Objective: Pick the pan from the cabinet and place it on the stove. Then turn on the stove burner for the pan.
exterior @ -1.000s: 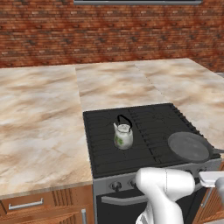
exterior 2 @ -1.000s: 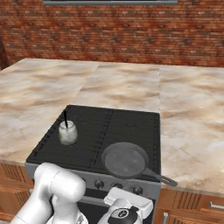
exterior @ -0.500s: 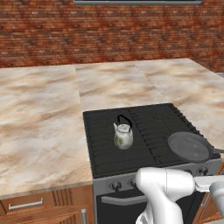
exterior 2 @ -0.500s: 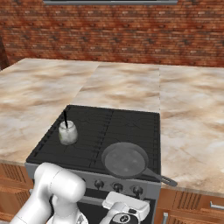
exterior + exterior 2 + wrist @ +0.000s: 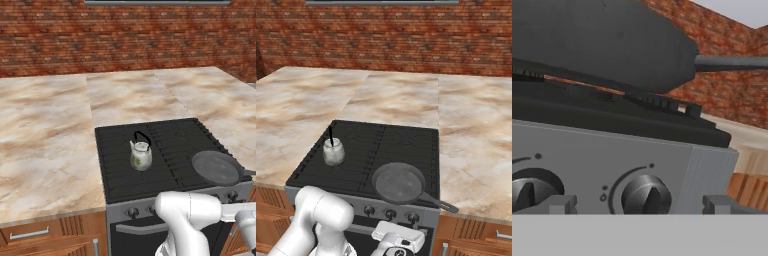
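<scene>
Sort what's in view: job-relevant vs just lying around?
Job:
pan, on the stove's front right corner
stove
knob between the open fingers

Lying about:
kettle on the stove
counter
brick wall
drawers

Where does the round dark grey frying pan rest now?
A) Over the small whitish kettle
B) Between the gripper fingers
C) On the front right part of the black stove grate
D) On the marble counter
C: the round dark grey frying pan sits on the black stove grate at its front right, its handle pointing right.

No legible text or labels anywhere.
</scene>
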